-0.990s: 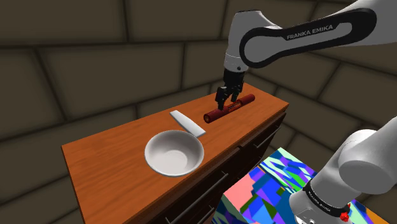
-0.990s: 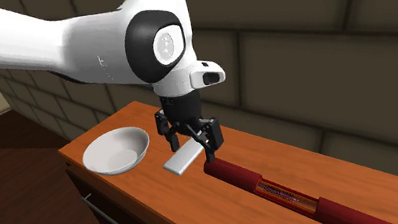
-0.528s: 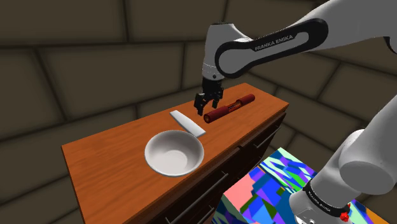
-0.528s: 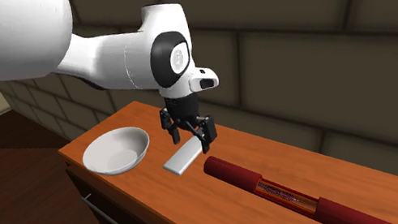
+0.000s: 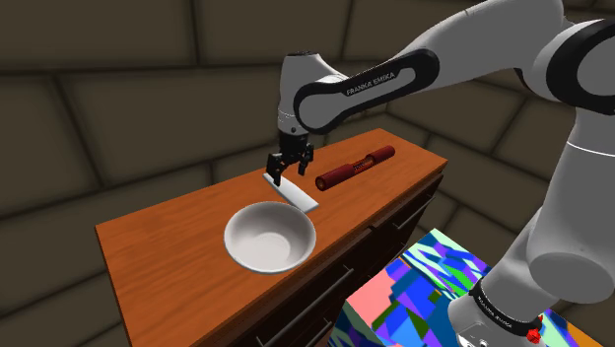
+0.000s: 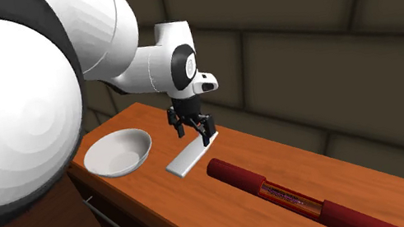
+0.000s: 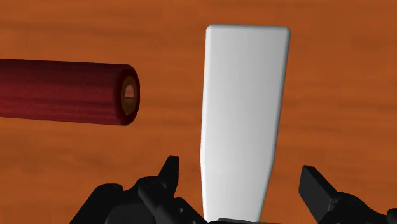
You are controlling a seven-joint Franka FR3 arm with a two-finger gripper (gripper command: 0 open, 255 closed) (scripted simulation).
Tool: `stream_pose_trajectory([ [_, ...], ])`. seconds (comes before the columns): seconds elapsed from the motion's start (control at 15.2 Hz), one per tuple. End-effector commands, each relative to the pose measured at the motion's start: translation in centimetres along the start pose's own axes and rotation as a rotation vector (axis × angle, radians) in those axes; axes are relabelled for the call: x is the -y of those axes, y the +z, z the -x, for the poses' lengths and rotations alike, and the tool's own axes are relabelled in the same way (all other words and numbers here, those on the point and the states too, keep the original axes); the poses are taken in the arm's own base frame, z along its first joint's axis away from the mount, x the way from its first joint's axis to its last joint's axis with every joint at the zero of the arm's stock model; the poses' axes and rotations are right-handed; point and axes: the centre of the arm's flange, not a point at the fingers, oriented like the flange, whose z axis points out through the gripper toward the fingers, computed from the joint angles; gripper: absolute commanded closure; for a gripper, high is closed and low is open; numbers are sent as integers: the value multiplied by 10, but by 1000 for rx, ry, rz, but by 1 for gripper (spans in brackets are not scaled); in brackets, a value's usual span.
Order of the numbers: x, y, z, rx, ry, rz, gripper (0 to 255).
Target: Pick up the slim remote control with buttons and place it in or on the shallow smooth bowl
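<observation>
shoulder view, nearest first: multicoloured stand (image 5: 414,286) at 4 o'clock in the picture, the white arm rising from it and reaching toward 10 o'clock.

brown wood desk (image 5: 168,246) with drawer fronts on its near face. nearest item on it was the white shallow bowl (image 5: 246,232), upright, nothing inside.

the remote (image 5: 293,192), drawn as a plain white slab with no buttons visible, lay flat on the desk at 1 o'clock from the bowl, just beside its rim; contact could not be judged. its long axis ran 10 to 4 o'clock.

black hand (image 5: 286,173) was over the remote's 10 o'clock end, pointing down.

dark red cylinder (image 5: 355,166) lay on its side at 2 o'clock from the remote, near but apart. a wall of large stone blocks stood behind the desk.

wrist view: hand (image 7: 240,191) had its fingers (image 7: 162,184) spread apart, with the end of the remote (image 7: 242,114) between them and a gap of desk (image 7: 343,76) showing on each side, so nothing was gripped. the hollow end of the cylinder (image 7: 63,91) lay beside the remote, not touching.

second exterior view: cylinder (image 6: 288,195) nearest, then remote (image 6: 187,159), with the hand (image 6: 193,135) at its far end. bowl (image 6: 100,162) was at 9 o'clock from the remote, all on the desk (image 6: 207,207).
</observation>
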Motion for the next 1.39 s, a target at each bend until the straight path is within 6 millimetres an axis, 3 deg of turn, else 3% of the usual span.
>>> stream_pose_trajectory([
  [0.0, 2, 10, -2, -1, 2, -1, 0],
  [0.4, 2, 40, -2, -1, 2, -1, 0],
  [0.86, 2, 40, -2, -1, 2, -1, 0],
  [0.92, 2, 40, -2, -1, 2, -1, 255],
  [1.32, 2, 40, -2, -1, 2, -1, 255],
])
